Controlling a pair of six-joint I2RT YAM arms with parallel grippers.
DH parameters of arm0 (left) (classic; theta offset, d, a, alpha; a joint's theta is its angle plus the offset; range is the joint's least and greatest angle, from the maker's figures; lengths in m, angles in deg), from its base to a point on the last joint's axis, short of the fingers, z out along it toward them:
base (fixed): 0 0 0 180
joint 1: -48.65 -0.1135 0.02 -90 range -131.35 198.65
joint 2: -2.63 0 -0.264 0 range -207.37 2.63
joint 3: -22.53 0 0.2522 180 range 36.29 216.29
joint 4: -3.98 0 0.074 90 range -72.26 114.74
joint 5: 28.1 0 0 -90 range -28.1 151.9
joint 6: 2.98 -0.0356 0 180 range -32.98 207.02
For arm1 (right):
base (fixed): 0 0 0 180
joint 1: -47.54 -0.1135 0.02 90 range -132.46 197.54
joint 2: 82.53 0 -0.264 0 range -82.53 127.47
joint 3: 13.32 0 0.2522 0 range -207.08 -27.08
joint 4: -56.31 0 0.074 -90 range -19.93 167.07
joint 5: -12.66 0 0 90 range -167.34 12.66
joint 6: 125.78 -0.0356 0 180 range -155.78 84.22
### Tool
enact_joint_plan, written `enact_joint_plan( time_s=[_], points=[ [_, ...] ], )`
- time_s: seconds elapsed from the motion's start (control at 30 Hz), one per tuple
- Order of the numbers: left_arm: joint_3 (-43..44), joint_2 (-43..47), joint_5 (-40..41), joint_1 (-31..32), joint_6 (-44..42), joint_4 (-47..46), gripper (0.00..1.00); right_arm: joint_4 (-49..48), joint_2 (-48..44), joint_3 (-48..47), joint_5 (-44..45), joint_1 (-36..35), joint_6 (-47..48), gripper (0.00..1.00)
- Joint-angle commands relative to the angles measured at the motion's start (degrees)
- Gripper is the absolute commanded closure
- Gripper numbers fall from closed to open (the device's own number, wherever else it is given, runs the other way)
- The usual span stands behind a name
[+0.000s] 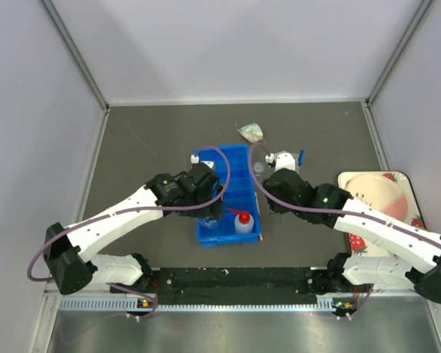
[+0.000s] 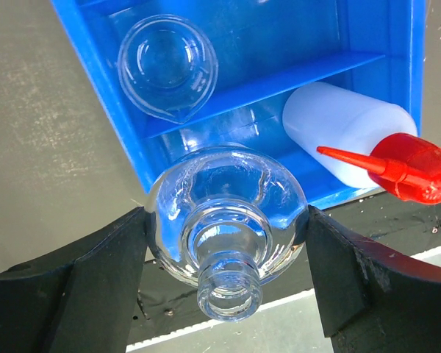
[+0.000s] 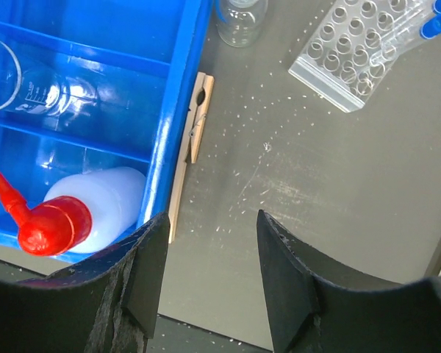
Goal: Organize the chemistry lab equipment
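Note:
My left gripper (image 2: 228,235) is shut on a clear round-bottomed flask (image 2: 228,213), one finger on each side of its bulb, over the near left corner of the blue bin (image 2: 106,95). The flask also shows in the top view (image 1: 210,221). In the bin lie a clear beaker (image 2: 167,70) and a white squeeze bottle (image 2: 345,132) with a red nozzle (image 2: 415,165). My right gripper (image 3: 209,250) is open and empty over bare table just right of the bin. A wooden clamp (image 3: 191,140) lies against the bin's right wall. A small clear flask (image 3: 240,18) and a clear tube rack (image 3: 353,59) with blue-capped tubes (image 3: 432,23) stand beyond.
A strawberry-patterned tray (image 1: 400,184) with a pale bowl sits at the right edge. A small crumpled clear bag (image 1: 251,132) lies behind the bin (image 1: 239,165). Grey walls close in the table on three sides.

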Motion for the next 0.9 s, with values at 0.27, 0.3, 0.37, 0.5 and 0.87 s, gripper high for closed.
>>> enact_joint_plan(
  time_s=[0.27,0.3,0.37,0.5,0.87],
  points=[
    [3.95,-5.59,1.96,3.51,2.01,-4.34,0.81,-1.4,-5.56,1.64,0.23,2.4,0.22,0.49],
    [3.95,-6.12,2.22,3.6,2.18,-4.43,0.81,-1.4,-5.74,1.73,0.14,2.48,0.3,0.48],
    [3.95,-6.65,2.31,4.12,2.45,-4.43,0.81,-1.4,-5.83,1.99,0.06,2.57,0.13,0.48],
    [3.42,-8.4,3.36,5.18,2.8,-4.52,0.81,-1.4,-6.36,2.43,-0.12,2.66,0.21,0.48],
    [-0.62,-10.34,3.46,5.35,3.24,-9.08,0.82,-1.4,-7.85,4.36,-0.47,2.66,-0.31,0.48]
  ],
)
